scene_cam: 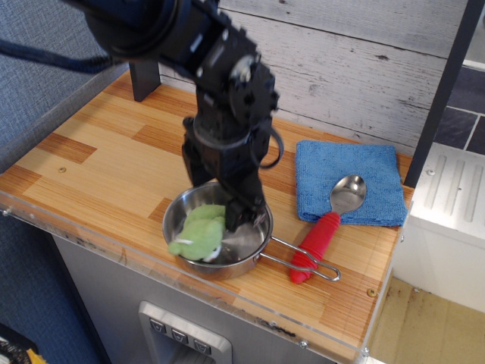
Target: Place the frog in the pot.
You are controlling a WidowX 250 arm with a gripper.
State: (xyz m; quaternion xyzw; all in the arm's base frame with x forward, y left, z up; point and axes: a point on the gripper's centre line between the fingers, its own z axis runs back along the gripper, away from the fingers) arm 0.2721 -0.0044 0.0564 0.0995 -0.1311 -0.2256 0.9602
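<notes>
Tool (227, 214) sits low over the pot (182, 211), and from my single camera I cannot tell whether its fingers are apart, together or clamped on anything. One dark finger (239, 212) shows at the frog's right edge, seemingly touching the plush, but the other side of the tool is lost behind the wrist housing and the toy itself. The arm's black body blocks the far rim of the pot and part of its floor, and the upper arm runs out of frame at the top left.

I see the frog (199, 233) lying inside the pot, on the left and near side, its lower end resting on or over the near-left rim. Its long axis runs diagonally, from upper right near the tool down to lower left toward the table's front edge. I cannot make out the face clearly; only a pale patch shows at the lower right of the body, so I cannot say which way it faces.

The pot's wire handle (303, 265) reaches right along the table (91, 163), and the red-handled spoon (326, 227) lies against it, its bowl on the blue cloth (348, 178). A clear guard strip blurs the table's front edge.
</notes>
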